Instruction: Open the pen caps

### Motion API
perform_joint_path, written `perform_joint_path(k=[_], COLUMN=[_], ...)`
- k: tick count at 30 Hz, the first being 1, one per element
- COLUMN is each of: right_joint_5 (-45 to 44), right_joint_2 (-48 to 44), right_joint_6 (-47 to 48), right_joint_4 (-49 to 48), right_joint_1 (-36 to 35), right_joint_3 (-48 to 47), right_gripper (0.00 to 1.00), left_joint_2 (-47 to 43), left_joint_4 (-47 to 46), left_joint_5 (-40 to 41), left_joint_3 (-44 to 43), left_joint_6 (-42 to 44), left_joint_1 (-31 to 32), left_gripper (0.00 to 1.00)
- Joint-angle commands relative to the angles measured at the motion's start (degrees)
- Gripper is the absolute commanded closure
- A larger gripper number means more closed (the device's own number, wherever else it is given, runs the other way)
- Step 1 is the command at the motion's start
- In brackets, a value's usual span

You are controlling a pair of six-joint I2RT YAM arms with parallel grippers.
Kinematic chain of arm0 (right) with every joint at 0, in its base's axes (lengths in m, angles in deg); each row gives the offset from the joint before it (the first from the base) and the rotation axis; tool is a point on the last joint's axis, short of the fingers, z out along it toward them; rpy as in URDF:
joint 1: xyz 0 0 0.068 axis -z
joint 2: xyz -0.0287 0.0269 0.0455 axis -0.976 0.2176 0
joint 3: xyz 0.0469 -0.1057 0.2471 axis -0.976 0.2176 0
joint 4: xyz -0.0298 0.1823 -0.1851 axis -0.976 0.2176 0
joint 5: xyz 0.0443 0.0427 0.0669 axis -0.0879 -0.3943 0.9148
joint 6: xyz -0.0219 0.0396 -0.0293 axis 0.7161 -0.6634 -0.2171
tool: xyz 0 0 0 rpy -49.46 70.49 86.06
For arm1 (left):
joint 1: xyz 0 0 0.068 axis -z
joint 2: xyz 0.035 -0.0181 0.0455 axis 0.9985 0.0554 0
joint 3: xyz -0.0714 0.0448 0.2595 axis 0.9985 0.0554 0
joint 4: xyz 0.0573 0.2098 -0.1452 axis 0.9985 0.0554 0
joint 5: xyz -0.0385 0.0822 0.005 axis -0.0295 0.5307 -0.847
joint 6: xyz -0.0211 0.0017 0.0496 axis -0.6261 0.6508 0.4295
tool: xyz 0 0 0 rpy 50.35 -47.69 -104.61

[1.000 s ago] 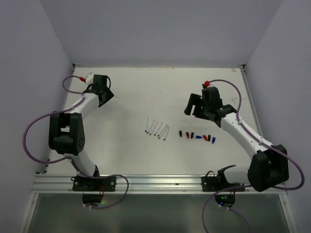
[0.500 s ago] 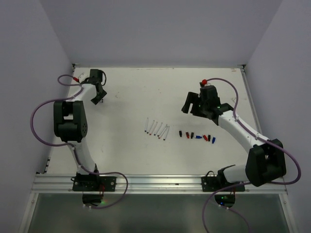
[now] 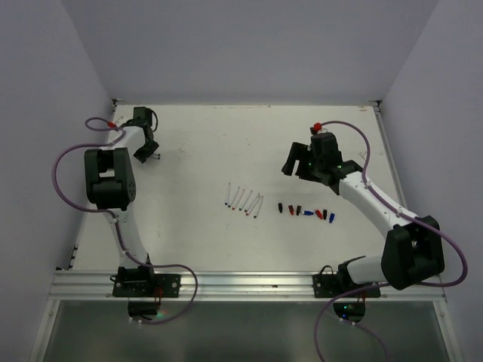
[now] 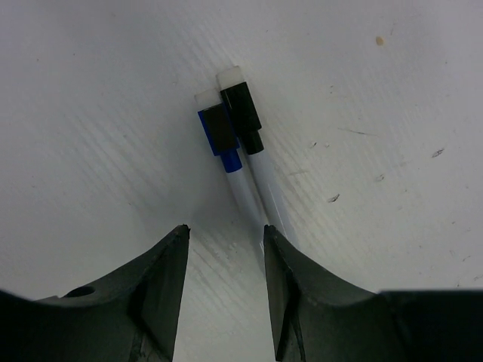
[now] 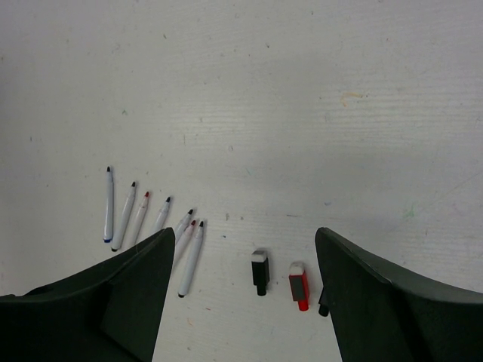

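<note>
Up in the top left of the overhead view, the left gripper (image 3: 143, 148) sits by the far edge of the table (image 3: 204, 143), and what lies under it is too small for us to make out from there. From the left wrist camera we see it better: a blue-capped pen (image 4: 219, 132) and a black-capped pen (image 4: 241, 109) lie side by side and touching, each with its cap on. Their pale barrels run down toward the lower middle of that view and fade out beside one finger, so we cannot see their far ends. The left gripper's jaws stand apart, with nothing between them. In the right wrist view the right gripper (image 5: 245, 230) hangs above the table with its jaws wide apart too. Its two fingers cut off the bottom corners. A row of pens (image 5: 191, 259) with bare tips lies at the lower left, and the lowest ones come close to the finger there. A black cap (image 5: 259, 272) and a red cap (image 5: 299, 286) lie at the lower middle. A dark bit (image 5: 323, 305) beside them is half hidden by the other finger. From above, the loose pen caps (image 3: 305, 212) lie in a short line just right of the pens. Since a second ago, the left arm has folded back toward the upper left. The right arm has barely moved, and the pens and caps have stayed where they were.
</note>
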Motion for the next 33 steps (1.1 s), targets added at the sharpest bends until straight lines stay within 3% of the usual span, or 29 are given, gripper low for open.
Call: perform_joint_path(k=[1,11,28,31,33], right_joint_5=[-0.1,-1.3,-2.2,-2.4,-2.6], right_joint_2=[-0.5,-0.4,-0.5,-0.7,-0.9], right_joint_6=[1.0,1.4,1.4,1.5,1.5], right_joint_4=[-1.8,-0.9,-0.5,-0.2,0.1], right_joint_1=[-0.1,0.0,-0.1,-0.1,-0.1], right_joint_3=[-0.5,-1.0,-1.2,-1.3,-1.5], right_gripper=[0.21,0.21,0.2,0.2,0.2], left_joint_2=[0.6,3.5,2.2,3.3,3.3], left_joint_4=[1.2,5.2,1.4,2.7,2.7], left_joint_5=[1.2,2.3,1.2,1.8,2.4], left_joint_3=[-3.9,-8.0,-1.9,-2.6,-2.2], left_joint_6=[-0.8,0.3,0.8,0.8,0.9], left_joint_1=[-0.3,-0.3,-0.3,-0.3,-0.3], left_gripper=[0.53,0.53,0.53,0.56,0.66])
